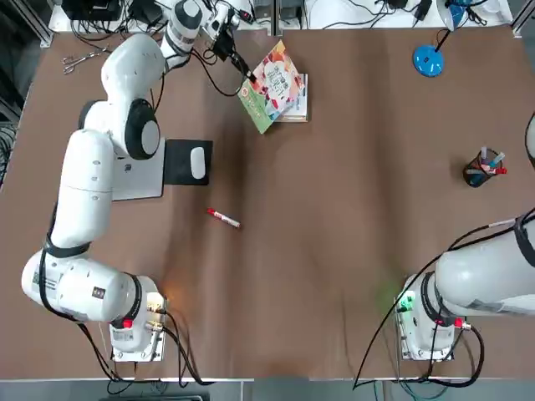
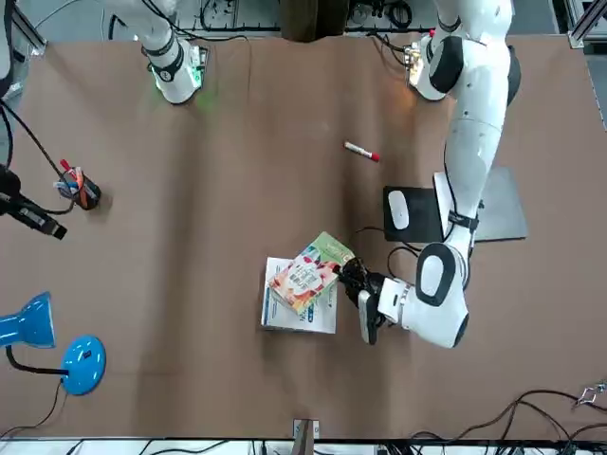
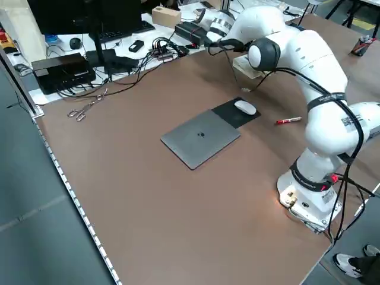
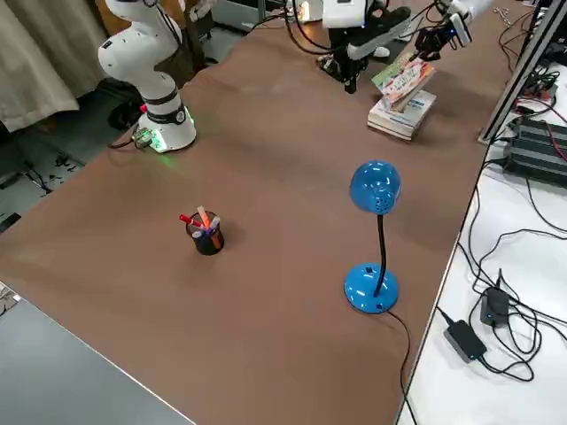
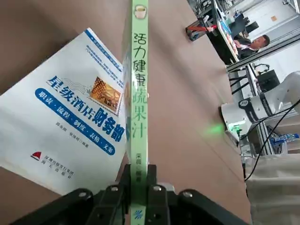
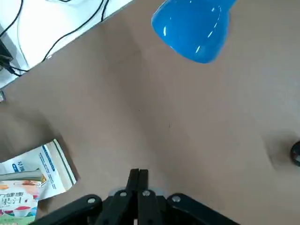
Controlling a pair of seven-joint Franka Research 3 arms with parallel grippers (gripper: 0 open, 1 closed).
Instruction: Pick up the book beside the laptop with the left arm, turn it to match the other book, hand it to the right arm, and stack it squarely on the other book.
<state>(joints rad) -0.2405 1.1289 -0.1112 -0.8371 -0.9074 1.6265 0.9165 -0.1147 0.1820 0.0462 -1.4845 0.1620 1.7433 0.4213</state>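
My left gripper is far across the table, shut on the green-edged end of the colourful book. The book hangs tilted on edge over the other book, white with blue print, which lies flat on the table. Whether the two books touch I cannot tell. The silver laptop lies closed near the left arm, mostly hidden under that arm in the top view. My right gripper is raised over the table's right side near the blue lamp, shut and empty.
A black mouse pad with a white mouse lies beside the laptop. A red marker lies mid-table. A pen cup and a blue desk lamp stand on the right side. Scissors and cables lie at the far edge.
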